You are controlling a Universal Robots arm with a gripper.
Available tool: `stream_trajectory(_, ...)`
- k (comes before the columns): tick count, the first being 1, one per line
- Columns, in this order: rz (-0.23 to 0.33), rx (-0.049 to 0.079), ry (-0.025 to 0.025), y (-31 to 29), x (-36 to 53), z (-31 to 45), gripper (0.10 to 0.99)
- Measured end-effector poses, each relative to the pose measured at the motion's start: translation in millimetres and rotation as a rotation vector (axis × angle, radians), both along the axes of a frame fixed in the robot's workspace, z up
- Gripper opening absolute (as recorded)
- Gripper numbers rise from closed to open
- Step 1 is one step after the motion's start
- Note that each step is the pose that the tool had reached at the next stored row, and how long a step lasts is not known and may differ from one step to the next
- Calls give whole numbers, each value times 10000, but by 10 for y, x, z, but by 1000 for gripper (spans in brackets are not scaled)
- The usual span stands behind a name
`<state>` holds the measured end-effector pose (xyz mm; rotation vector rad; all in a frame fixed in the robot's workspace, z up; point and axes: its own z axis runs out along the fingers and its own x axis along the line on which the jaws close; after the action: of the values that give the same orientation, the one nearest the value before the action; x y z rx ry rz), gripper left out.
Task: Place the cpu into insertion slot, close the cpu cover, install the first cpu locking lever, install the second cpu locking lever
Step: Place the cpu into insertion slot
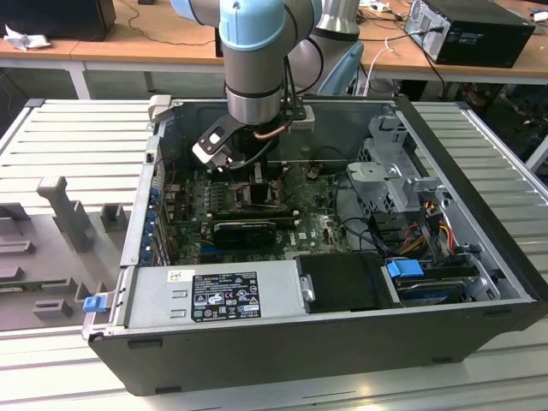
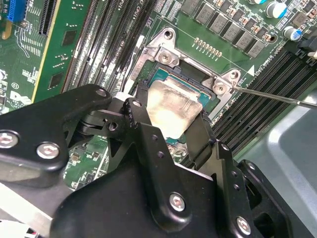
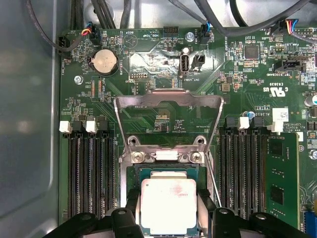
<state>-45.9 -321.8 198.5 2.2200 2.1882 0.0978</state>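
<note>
Exterior view: we see an open computer case (image 1: 325, 351) with the arm (image 1: 254, 51) entering from twelve o'clock and hiding the board beneath its wrist. A power supply (image 1: 214, 295) lies at six o'clock and a drive cage (image 1: 390, 171) at three o'clock.

In the first wrist view, black memory slots (image 3: 89, 173) flank the socket on the green motherboard (image 3: 233, 84). The cpu cover (image 3: 168, 97), a silver frame, stands tilted up and open.

In both wrist views the gripper (image 3: 168, 218) (image 2: 173, 111) is clenched on the cpu (image 3: 168, 203) (image 2: 171, 104), its black fingers (image 2: 202, 139) against two opposite edges. The chip, a pale square with a dull metallic face, sits within the insertion slot (image 2: 171, 73). A thin lever (image 2: 277, 96) juts out beside the socket.

The case rests on a ribbed grey table (image 1: 77, 137); wooden benches (image 1: 154, 43) stand at twelve o'clock.
</note>
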Motion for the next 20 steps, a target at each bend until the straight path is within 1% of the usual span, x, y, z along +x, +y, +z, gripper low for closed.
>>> stream_trajectory(8, 1, 3, -3, 0, 19, -5, 549)
stream_trajectory(9, -1, 0, -1, 0, 19, -5, 616)
stream_trajectory(12, 0, -1, -1, 0, 19, -3, 616)
stream_trajectory(14, 0, 0, -1, 0, 20, 15, 616)
stream_trajectory(17, 1, 20, -1, 23, 24, 16, 616)
stream_trajectory(20, 0, 39, -2, 29, 25, 13, 616)
